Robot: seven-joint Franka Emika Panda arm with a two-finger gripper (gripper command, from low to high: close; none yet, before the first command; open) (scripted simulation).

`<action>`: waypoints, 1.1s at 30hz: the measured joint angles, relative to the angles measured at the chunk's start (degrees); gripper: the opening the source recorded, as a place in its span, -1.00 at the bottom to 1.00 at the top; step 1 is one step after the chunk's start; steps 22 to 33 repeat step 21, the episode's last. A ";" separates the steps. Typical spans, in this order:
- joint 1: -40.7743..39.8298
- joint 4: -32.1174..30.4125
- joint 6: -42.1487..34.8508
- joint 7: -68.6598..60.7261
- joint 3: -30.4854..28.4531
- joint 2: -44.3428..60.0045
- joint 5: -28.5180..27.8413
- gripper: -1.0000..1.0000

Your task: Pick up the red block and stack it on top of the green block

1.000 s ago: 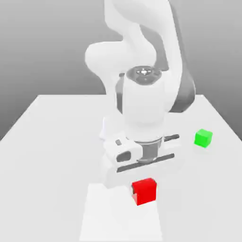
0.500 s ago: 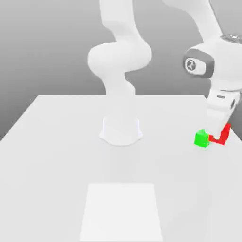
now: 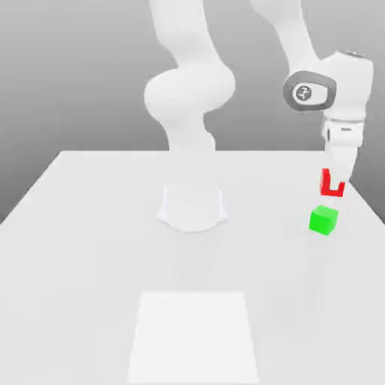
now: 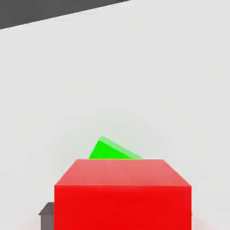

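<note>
Looking at the exterior view, I see the red block point(image 3: 331, 183) has gone from low beside the green block point(image 3: 323, 219) half a second ago to hanging just above it, with a gap between them. The jaws point(image 3: 336, 184) are clenched on the red block. I judge the carry nearly done: what's left is centring and lowering. The green block sits on the tabletop point(image 3: 90, 248) near its edge on the exterior view's right. In the hand view it point(image 4: 112, 150) peeks out beyond the red block point(image 4: 122, 195). The arm's base point(image 3: 192, 207) stands well apart; nothing blocks the descent.
</note>
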 joint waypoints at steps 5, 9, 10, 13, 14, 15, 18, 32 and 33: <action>-1.94 0.02 2.97 2.30 1.07 3.07 -3.44 -1.00; -3.62 0.00 5.34 4.66 1.84 5.73 -6.89 -1.00; -4.05 -0.01 5.92 5.34 2.01 6.41 -7.87 -1.00; -5.28 -0.03 7.65 7.66 2.28 8.53 -11.21 -1.00; -5.72 -0.03 8.21 8.54 2.28 9.25 -12.47 -1.00; -6.08 -0.03 8.77 9.47 2.23 9.98 -13.79 -1.00; -7.06 -0.02 10.38 12.56 1.96 12.19 -18.15 -1.00; -7.17 0.04 11.83 15.81 0.86 14.29 -22.66 1.00; -7.17 0.04 11.83 15.81 0.86 14.29 -22.66 1.00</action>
